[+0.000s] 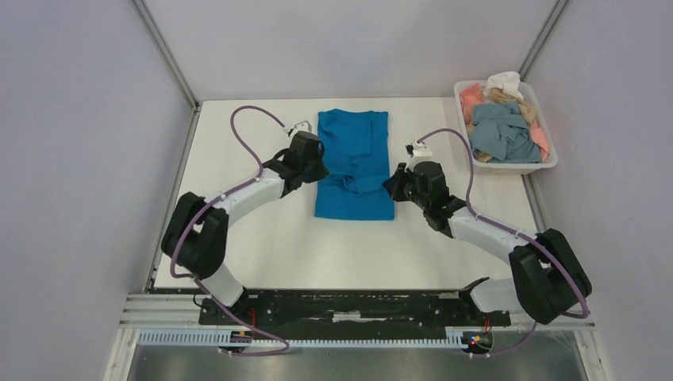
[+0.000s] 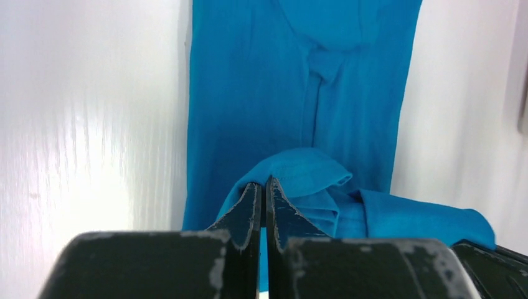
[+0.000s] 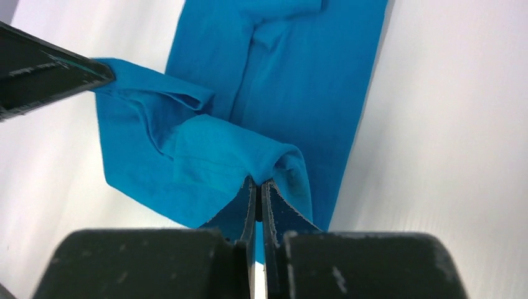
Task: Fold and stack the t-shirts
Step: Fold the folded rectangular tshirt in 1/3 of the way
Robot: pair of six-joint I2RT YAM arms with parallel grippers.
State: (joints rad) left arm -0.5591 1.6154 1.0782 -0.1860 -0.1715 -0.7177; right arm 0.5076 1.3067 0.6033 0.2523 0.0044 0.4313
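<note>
The blue t-shirt (image 1: 354, 163) lies on the tabletop (image 1: 262, 246) as a long narrow strip with its sides already turned in. It sits directly between the two tools, which grip it about midway along its length. The left tool (image 2: 263, 187) is closed tight on a small raised hump of cloth at the shirt's left edge. The right tool (image 3: 258, 185) is closed the same way on a hump at the right edge. The cloth between them sags in loose wrinkles.

The main risk is the thinness of each grip. Only a little cloth sits between the fingertips, so a quick lift or pull could slip one side free and drop half the fold. Each pinch may also hold only the top layer. If so, the turned-in sides underneath could fall open when the cloth is carried. Should one tool travel further or faster than the other, the fold line would come out skewed. The slack in the middle could also bunch into a lump instead of lying flat. A low carry might drag the whole shirt across the smooth tabletop.

The other t-shirts (image 1: 500, 131) are heaped in the white tray (image 1: 548, 164), beyond and outboard of the right tool and well apart from it, so they pose little hazard.
</note>
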